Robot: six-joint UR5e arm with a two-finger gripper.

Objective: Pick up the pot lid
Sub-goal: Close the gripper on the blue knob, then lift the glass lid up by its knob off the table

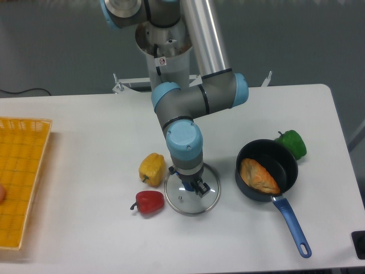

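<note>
Across the white desk [85, 228] in front of you, here's your pincer [189, 180], spread, fingers apart at the blue knob [187, 186] of the pot lid [193, 204]; whether they touch it, you can't tell! The lid lies between the yellow pepper [151, 170] and the black pan [278, 157], with the red pepper [149, 202] just beside it.

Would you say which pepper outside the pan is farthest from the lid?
The green pepper, beyond the pan; the red pepper and yellow pepper are beside the lid.
</note>
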